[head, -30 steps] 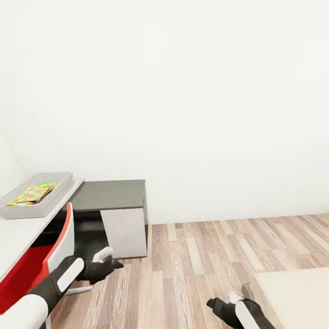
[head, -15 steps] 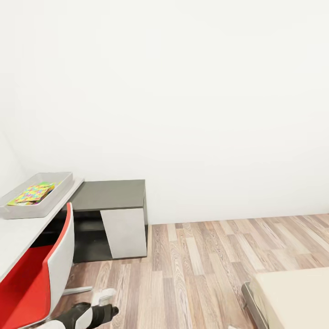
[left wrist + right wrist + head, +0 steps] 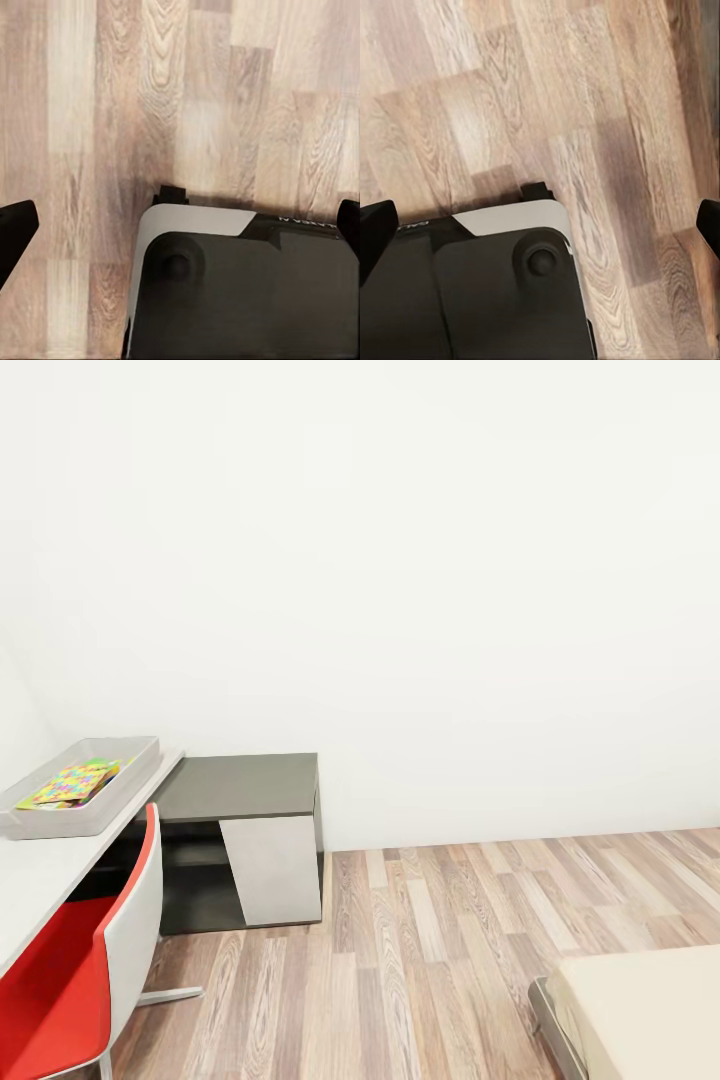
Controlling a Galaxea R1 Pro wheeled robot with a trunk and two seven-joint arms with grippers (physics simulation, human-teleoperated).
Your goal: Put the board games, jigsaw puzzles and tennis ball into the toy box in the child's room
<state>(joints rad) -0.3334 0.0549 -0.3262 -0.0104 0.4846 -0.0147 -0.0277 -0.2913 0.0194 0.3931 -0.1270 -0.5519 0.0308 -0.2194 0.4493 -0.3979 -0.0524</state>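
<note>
Black fingertips of my left gripper (image 3: 180,225) sit at opposite frame edges, spread wide, holding nothing; right gripper (image 3: 540,225) likewise. Both wrist views: wood-plank floor (image 3: 187,90), my dark base (image 3: 247,300) below. Head view: shallow grey toy box (image 3: 120,768) on pale table (image 3: 40,870), multicoloured puzzle (image 3: 70,782) inside; matte dark cabinet (image 3: 240,788), red chair (image 3: 60,970), beige bed (image 3: 650,1010) corner.

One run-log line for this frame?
left gripper open, empty | right gripper open, empty | jigsaw puzzle in toy box
</note>
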